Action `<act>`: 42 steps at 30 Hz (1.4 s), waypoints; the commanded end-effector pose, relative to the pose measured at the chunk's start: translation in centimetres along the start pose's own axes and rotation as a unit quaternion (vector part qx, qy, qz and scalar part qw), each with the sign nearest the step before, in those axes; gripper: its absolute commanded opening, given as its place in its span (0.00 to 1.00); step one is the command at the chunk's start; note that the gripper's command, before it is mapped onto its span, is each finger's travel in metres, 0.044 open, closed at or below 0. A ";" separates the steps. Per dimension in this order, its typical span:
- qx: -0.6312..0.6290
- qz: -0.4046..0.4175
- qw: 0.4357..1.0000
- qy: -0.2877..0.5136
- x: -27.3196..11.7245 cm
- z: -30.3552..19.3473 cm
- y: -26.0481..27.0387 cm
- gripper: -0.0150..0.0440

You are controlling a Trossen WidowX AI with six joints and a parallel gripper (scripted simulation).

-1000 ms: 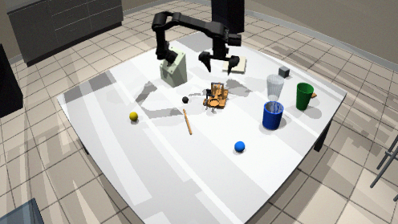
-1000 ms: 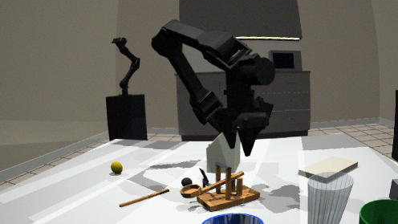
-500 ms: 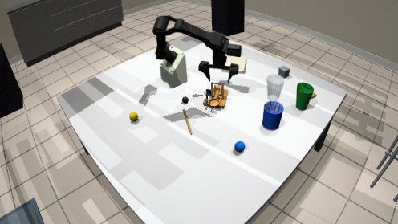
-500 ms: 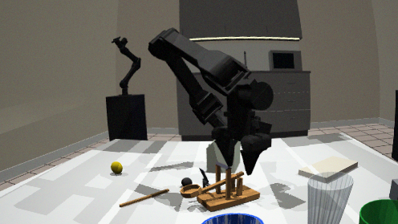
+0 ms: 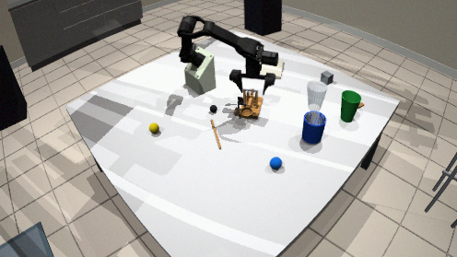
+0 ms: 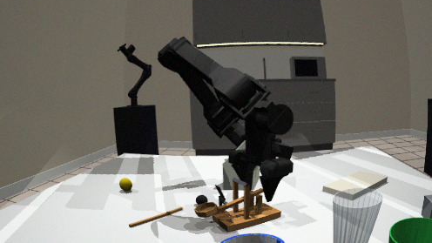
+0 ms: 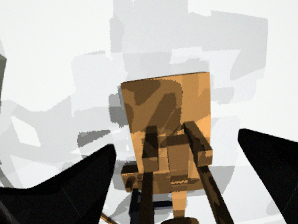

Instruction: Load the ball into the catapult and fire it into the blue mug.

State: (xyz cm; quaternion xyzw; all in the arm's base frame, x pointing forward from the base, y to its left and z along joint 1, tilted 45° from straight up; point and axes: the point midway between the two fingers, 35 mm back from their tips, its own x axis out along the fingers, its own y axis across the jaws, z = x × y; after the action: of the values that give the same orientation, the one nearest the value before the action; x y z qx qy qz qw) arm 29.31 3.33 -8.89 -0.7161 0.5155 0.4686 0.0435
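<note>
Wooden and small, the catapult (image 5: 254, 110) (image 6: 261, 218) (image 7: 195, 100) stood on the counter (image 5: 193, 192) (image 6: 96, 217) beneath the claw (image 5: 252, 92) (image 7: 177, 142), whose fingers were spread around nothing. Closing off-centre might have tipped or twisted it. From it, in the top view, the blue mug (image 5: 313, 129) (image 6: 253, 237) sat at four o'clock, the clear cup (image 5: 316, 95) (image 6: 356, 217) crowding its rim, and the black ball (image 5: 213, 109) (image 6: 201, 199) at nine.

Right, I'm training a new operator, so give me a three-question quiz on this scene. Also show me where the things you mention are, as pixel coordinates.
1. True or false: the catapult (image 5: 254, 110) (image 6: 257, 219) (image 7: 196, 100) cup (image 5: 246, 112) (image 6: 205, 210) holds a ball.
2. Which is nearer the blue mug (image 5: 313, 129) (image 6: 253, 237): the blue ball (image 5: 275, 163) or the yellow ball (image 5: 154, 128) (image 6: 125, 185)?
3. Fill in: the gripper (image 5: 252, 87) (image 7: 177, 143) is ____ (open/shut).

Key: 1 false; 2 blue ball; 3 open.
</note>
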 end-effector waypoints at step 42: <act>0.011 0.000 1.000 0.000 -2.6 0.0 0.1 0.25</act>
State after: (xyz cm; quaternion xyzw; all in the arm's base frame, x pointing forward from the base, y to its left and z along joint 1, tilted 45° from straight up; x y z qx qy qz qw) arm 29.09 4.86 -7.44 -0.7164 0.5158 0.4679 0.0418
